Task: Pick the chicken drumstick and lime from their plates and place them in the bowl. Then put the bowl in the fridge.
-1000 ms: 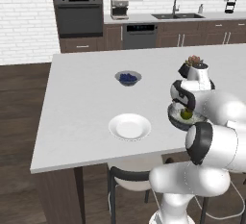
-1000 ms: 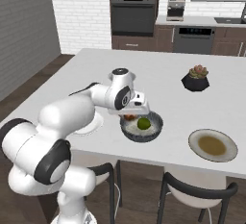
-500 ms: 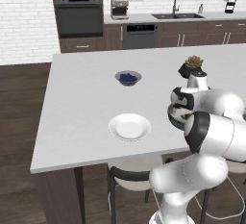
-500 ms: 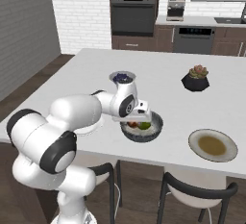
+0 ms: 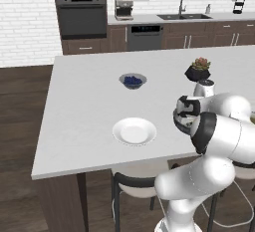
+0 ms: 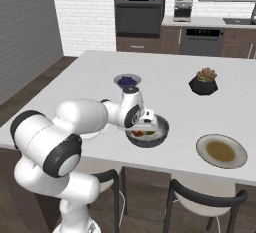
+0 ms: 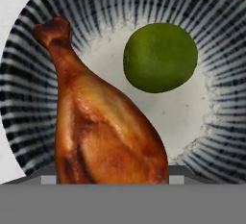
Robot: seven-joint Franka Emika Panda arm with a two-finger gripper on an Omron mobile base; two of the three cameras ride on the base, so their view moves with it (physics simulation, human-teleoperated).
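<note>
A: Straight down the hand view: drumstick big in the foreground, bone end up and to the left, meat running to the bottom edge. Beside it the lime, a little gap between the 2.

B: Both in the bowl?

A: Both in it. Pale speckled middle under them, dark striped wall all round.

B: And the gripper?

A: From the right base view it hangs low over the bowl, wrist pointing down. In the left base view the hand sits just left of the arm's big elbow, and together they cover the bowl almost entirely.

B: Jaws apart or together?

A: Apart. The tips show either side of the meat in the hand view, but are too small in the base views. Whether it is gripping the drumstick, I can't say.

B: Widen out.

A: Bowl stands on the island, near its front edge. To its right, well apart, the brown plate. White plate on the other side of the arm. Behind that, the small blueberry bowl. Far right, a black plant pot. Past the island: ovens, coffee machine, sink.
</note>
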